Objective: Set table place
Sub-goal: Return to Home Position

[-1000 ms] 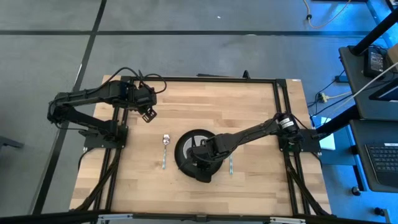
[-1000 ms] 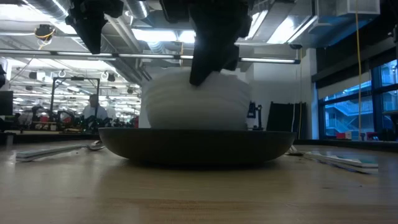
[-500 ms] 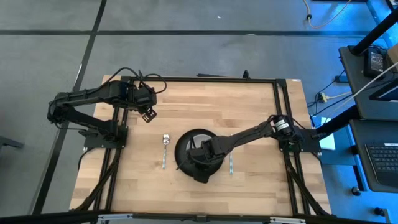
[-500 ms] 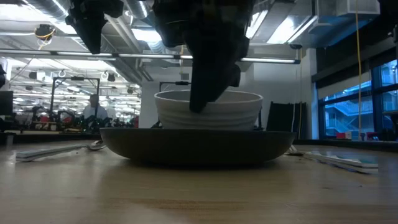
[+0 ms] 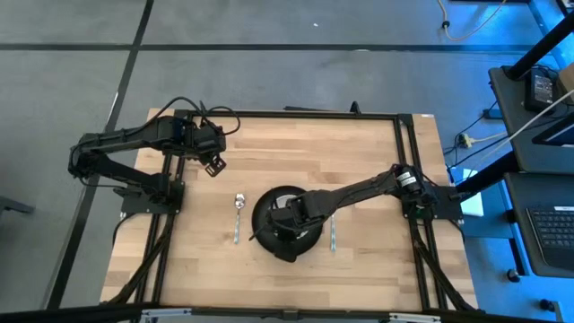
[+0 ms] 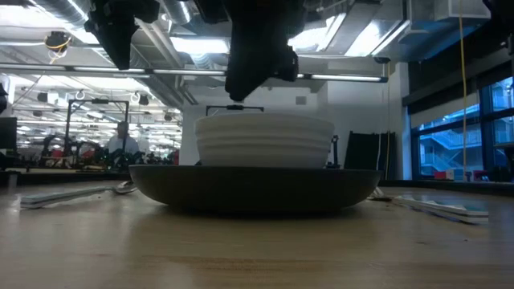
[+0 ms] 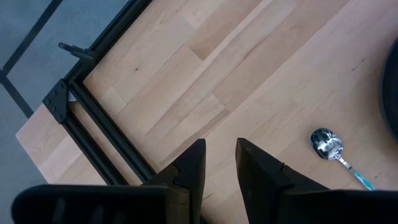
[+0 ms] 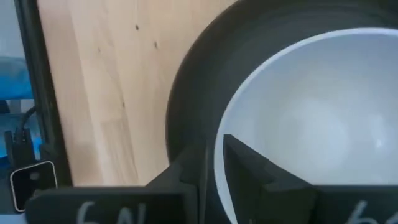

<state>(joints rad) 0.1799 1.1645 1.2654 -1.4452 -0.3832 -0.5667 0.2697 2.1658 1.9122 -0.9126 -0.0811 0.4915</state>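
Surface of pale wood strips in a black frame takes up the middle and lower part of the high view. My left fingers hang over its upper-left part in the picture, well apart from the dishes. My right arm reaches in from the right edge, with my right fingers over the black plate, which sits near the surface's middle. The spoon lies left of the plate and the fork lies just right of it. Neither touches the rim.

Low view: 1 white bowl with a ribbed wall sits upright in the plate. My right fingers hang just above the bowl's rim, left of its middle, not touching it. Spoon and fork lie flat on the surface on either side of the plate. My left arm is a dark shape high up. A person shows far back in the room.

Left wrist view: my 2 left fingers are close together with a slim gap. Bare wood shows through it and they grip nothing. The spoon's shiny head lies beyond them, near the plate's edge.

Right wrist view: my 2 right fingers are parted by only a thin slit and pinch nothing. The bowl sits in the plate right past them, with pale wood beside it.
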